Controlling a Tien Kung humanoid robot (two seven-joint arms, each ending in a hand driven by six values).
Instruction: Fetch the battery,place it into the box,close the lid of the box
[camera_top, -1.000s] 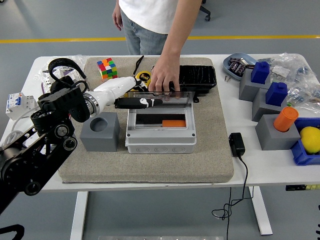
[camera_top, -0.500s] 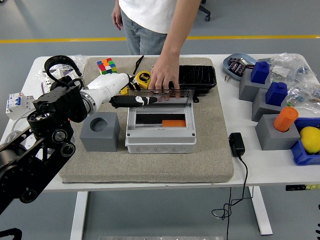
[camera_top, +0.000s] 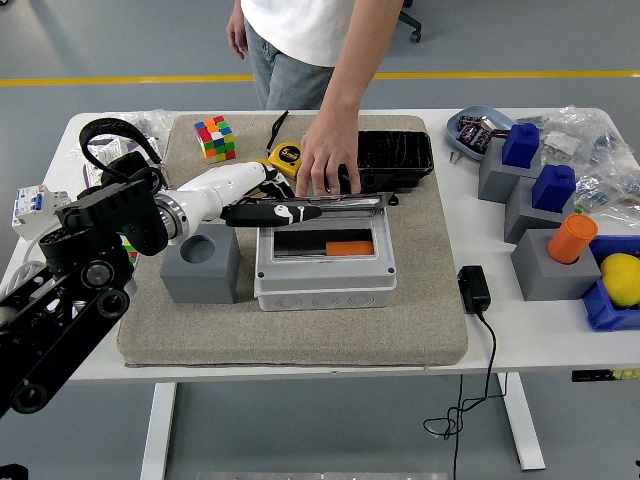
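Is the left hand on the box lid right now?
Touching. Head view shows the left hand's black fingers lying against the clear lid at its left end, no gap visible.

I think I am in a lab or workshop. My white table (camera_top: 540, 345) stands on a bare grey floor (camera_top: 100, 40) with a yellow line (camera_top: 120, 80) painted across it. Grey and blue blocks (camera_top: 530, 165), bags of small parts (camera_top: 600, 150) and a tape measure (camera_top: 287, 155) lie around.

Four grey blocks (camera_top: 199, 262) on the table — two blue pieces (camera_top: 520, 145), one box (camera_top: 324, 265).
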